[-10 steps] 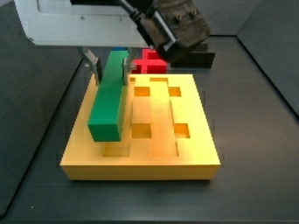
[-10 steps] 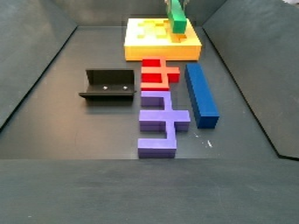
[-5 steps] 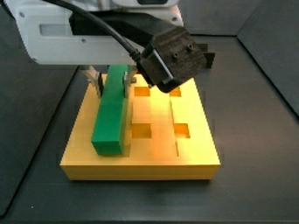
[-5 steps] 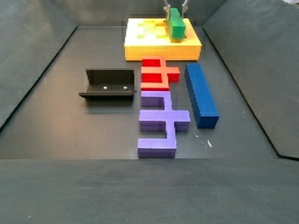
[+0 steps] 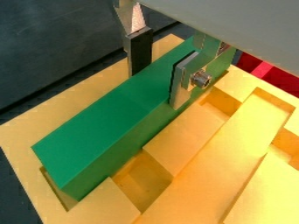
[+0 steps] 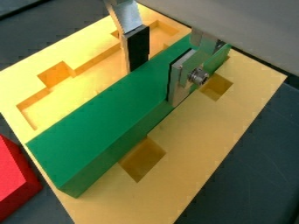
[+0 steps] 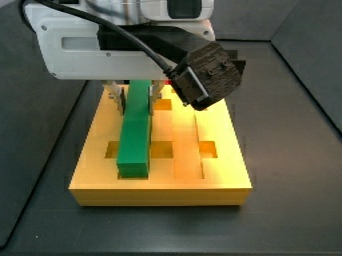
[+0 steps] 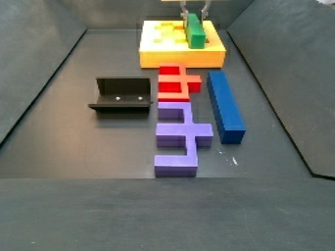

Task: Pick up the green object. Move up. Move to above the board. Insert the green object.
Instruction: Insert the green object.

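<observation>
Two fingers clamp the bar, but start with the biggest thing: the board [image 7: 181, 175] [image 8: 164, 44] [image 5: 233, 166] [image 6: 222, 140], a yellow-orange slab with square holes and lengthwise grooves, lies flat on the bench [image 8: 78, 118] at its far end in a side view, close to the far edge. Over the board hangs the bar [image 7: 136, 135] [image 8: 197, 31] [image 5: 117, 122] [image 6: 111, 122], long and green, running lengthwise along one groove; both wrist views show it still held just above the groove. The gripper [image 5: 159, 51] [image 6: 156, 52] [image 7: 131, 92] hangs over the board's far half, with the fingers [image 5: 187, 74] [image 6: 184, 77] closed on the bar's two long sides near its far end.

Beside the board, toward the bench's near edge, a blue bar [image 8: 226, 103] lies along the right side. Next to it sit a red piece [image 8: 179, 81] just off the board's front edge, and a purple piece [image 8: 181, 139] nearer still. The fixture [image 8: 120, 95] stands toward the left edge, well apart from the board.
</observation>
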